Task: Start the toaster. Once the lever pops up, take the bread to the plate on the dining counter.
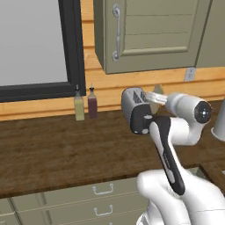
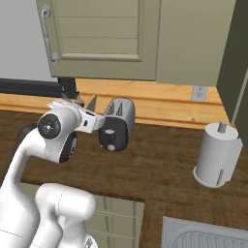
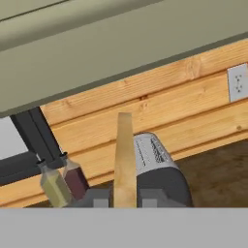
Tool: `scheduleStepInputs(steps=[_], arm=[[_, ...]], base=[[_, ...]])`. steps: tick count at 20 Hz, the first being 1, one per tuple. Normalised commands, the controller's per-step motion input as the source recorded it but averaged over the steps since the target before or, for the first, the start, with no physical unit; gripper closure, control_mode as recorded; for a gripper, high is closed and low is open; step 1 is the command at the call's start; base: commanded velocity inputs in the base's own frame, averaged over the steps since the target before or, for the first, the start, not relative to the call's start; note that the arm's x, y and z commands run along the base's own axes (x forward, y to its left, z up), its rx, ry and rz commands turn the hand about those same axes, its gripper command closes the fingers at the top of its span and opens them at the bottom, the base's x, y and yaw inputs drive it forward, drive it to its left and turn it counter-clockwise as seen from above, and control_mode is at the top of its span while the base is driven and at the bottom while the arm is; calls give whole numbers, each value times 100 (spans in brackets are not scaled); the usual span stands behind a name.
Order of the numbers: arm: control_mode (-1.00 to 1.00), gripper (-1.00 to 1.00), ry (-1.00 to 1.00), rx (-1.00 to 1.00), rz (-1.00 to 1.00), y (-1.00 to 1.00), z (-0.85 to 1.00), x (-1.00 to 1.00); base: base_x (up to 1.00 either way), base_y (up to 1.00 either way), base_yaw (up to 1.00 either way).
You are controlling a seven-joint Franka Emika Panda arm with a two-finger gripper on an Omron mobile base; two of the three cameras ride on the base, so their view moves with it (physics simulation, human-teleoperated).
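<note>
One slice of bread (image 3: pixel 124 160) stands on edge between the closed fingertips of the gripper (image 3: pixel 125 201), seen edge-on in the hand view as a tall tan strip rising in front of the toaster (image 3: pixel 160 169); the jaws are pinched tight on its lower end. From the right base view the bread (image 2: pixel 91 102) shows as a thin tan wedge lifted clear of the toaster (image 2: pixel 117 123), just to its left and slightly above its top. The toaster sits on the dark brown wooden counter (image 1: pixel 57 149) near the plank wall, its black end panel with a small pale knob turned toward the base. Two small bottles stand side by side at the wall, an olive-yellow bottle (image 1: pixel 79 107) and a dark red bottle (image 1: pixel 92 104); neither carries a label that can be read. A white wall socket (image 2: pixel 199 92) shows on the planks, and a grey paper-towel roll (image 2: pixel 216 155) stands upright toward the right of the counter. No writing or brand mark is legible on anything.
</note>
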Motion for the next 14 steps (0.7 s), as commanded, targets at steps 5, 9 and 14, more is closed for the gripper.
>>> scheduleStepInputs(steps=[5,9,14], arm=[[-100,100,0,0,0,5,0,-100],[-100,100,2,4,0,-1,34,-100],[-100,100,15,3,0,-1,41,-88]], base=[[0,0,0],[0,0,0],[0,0,0]])
